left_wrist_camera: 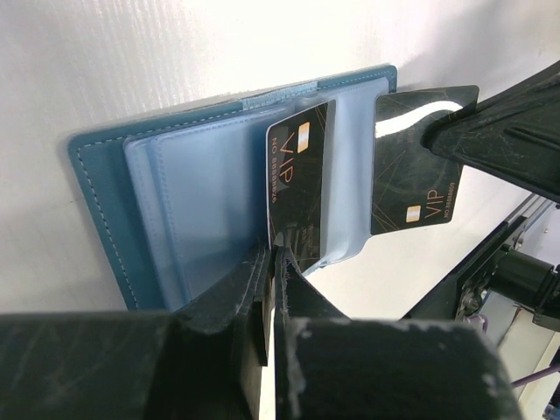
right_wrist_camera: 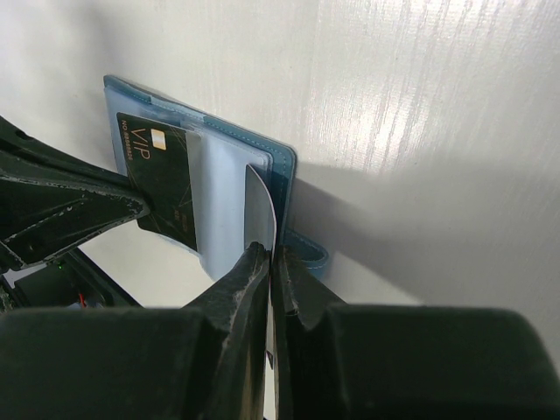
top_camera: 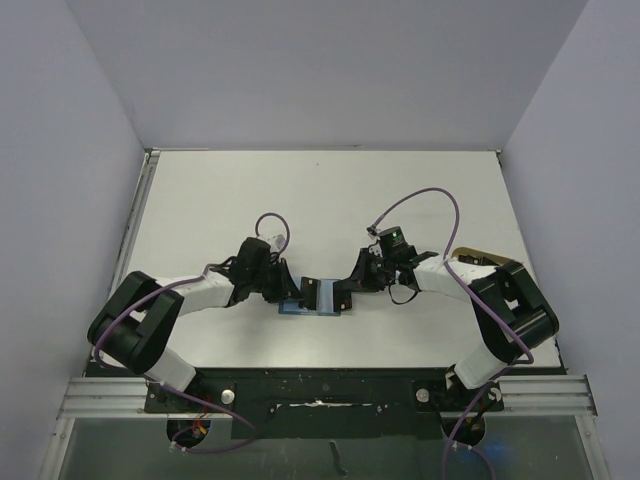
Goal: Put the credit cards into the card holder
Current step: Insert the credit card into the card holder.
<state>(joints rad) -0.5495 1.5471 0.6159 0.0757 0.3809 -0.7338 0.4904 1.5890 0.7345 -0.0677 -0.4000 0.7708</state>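
The teal-blue card holder (top_camera: 303, 308) lies open on the table between the two arms, its light blue clear sleeves facing up (left_wrist_camera: 201, 192). My left gripper (left_wrist_camera: 276, 252) is shut on the lower edge of a black VIP card (left_wrist_camera: 297, 175) that stands over the sleeves. My right gripper (right_wrist_camera: 273, 254) is shut on a second black VIP card (left_wrist_camera: 411, 166), seen edge-on in its own view (right_wrist_camera: 261, 206), at the holder's right edge (right_wrist_camera: 280, 171). The snap tab (right_wrist_camera: 308, 252) lies just beside the right fingers. In the top view the grippers (top_camera: 289, 291) (top_camera: 345, 291) are apart, one at each end of the holder.
The white table (top_camera: 320, 200) is walled by grey panels at the back and both sides. Purple cables (top_camera: 430, 200) loop above each wrist. The black base rail (top_camera: 320, 385) runs along the near edge.
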